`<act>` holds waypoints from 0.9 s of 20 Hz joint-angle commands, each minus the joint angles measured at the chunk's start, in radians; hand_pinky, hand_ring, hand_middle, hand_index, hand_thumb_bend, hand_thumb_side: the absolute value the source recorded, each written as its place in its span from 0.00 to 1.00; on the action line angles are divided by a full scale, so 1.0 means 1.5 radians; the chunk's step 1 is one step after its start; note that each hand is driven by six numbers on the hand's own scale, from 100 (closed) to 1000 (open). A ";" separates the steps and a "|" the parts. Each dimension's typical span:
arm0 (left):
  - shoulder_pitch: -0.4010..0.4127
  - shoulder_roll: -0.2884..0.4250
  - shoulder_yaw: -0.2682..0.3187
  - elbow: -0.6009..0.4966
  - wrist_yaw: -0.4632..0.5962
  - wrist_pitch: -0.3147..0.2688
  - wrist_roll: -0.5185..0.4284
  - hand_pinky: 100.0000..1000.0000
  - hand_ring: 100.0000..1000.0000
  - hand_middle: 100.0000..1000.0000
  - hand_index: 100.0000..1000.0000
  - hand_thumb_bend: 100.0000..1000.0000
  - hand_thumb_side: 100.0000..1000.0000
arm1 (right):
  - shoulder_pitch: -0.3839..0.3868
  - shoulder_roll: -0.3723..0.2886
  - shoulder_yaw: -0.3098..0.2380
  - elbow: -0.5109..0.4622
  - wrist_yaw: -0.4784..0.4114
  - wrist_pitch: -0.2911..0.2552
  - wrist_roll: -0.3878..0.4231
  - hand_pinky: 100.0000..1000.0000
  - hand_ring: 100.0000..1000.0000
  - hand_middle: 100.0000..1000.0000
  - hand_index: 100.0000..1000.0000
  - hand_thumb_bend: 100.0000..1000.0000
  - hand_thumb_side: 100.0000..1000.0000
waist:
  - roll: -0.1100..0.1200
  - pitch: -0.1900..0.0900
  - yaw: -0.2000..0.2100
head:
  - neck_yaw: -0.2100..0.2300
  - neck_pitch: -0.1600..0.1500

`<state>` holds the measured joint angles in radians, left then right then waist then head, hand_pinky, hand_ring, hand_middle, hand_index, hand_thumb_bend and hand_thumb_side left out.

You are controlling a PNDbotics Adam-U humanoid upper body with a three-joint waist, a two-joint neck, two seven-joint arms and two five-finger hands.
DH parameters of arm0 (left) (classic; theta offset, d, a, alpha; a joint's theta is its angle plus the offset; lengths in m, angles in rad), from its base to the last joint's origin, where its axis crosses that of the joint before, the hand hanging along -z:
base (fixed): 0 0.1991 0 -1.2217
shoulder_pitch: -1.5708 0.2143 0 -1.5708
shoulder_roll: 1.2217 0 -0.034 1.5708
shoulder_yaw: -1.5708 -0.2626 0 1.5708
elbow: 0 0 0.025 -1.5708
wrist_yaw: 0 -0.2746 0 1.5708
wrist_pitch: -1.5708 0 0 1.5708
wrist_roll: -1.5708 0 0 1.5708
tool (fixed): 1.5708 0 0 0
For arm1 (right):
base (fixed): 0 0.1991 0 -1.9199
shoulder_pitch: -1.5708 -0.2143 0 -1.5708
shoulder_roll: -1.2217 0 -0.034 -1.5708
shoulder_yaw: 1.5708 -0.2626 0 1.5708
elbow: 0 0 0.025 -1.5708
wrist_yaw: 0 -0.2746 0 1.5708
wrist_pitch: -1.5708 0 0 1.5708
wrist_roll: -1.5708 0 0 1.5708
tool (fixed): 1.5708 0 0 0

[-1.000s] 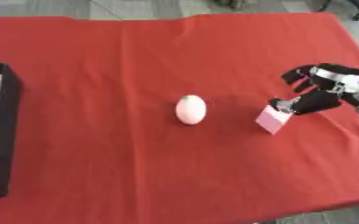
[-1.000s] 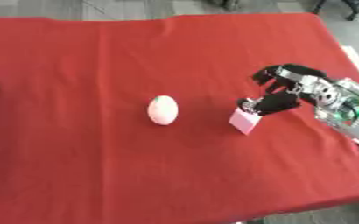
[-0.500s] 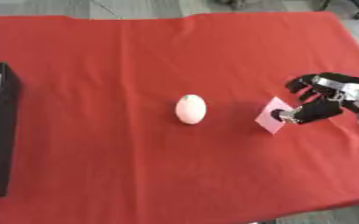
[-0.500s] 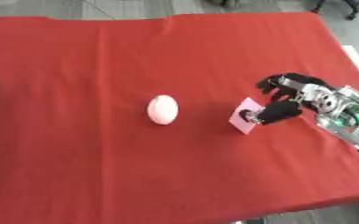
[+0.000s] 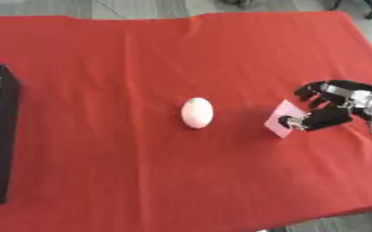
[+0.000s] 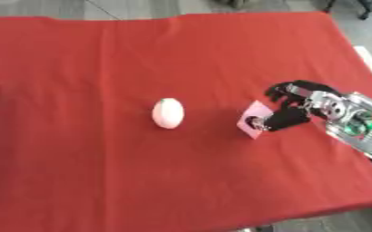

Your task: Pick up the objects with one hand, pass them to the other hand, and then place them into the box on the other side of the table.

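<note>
Red cloth [image 5: 141,181] covers the whole table. Near its right edge the right hand [image 5: 336,106] is open, with only its thumb at a small pink block [image 5: 283,124], tilted, its lower corner seemingly touching the cloth. 1 white egg-shaped object [image 5: 196,112] lies at the centre. At the left edge a black box [image 5: 7,136] is cut off, its contents unclear.

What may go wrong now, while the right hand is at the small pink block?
1. The right hand seems to touch the pink block only at its edge with the thumb; the tilted block may slip or tip when lifted.
2. The black box is far across the red table, and no left hand shows, so the handover may be long.
</note>
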<state>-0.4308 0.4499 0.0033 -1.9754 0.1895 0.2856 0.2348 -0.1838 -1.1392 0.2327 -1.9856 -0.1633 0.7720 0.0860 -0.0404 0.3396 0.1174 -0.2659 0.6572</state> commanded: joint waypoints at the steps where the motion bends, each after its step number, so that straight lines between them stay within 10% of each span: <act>1: -0.004 0.007 0.006 -0.013 0.000 0.001 -0.003 0.90 0.70 0.71 0.75 0.28 0.72 | -0.003 -0.015 -0.005 -0.010 -0.001 0.011 -0.007 0.85 0.87 0.85 0.91 0.34 0.31 | 0.002 -0.009 0.000 | -0.003 -0.001; 18: -0.004 0.006 0.002 -0.016 0.001 0.002 -0.010 0.90 0.70 0.73 0.74 0.24 0.75 | -0.009 -0.008 0.011 -0.010 0.006 0.050 -0.017 0.85 0.86 0.85 0.90 0.35 0.29 | 0.008 -0.004 0.005 | -0.007 -0.003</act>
<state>-0.4303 0.4492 0.0030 -1.9770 0.1896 0.2910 0.2230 -0.1863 -1.1302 0.2562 -1.9857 -0.1570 0.8397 0.0621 -0.0302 0.3470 0.1246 -0.2719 0.6573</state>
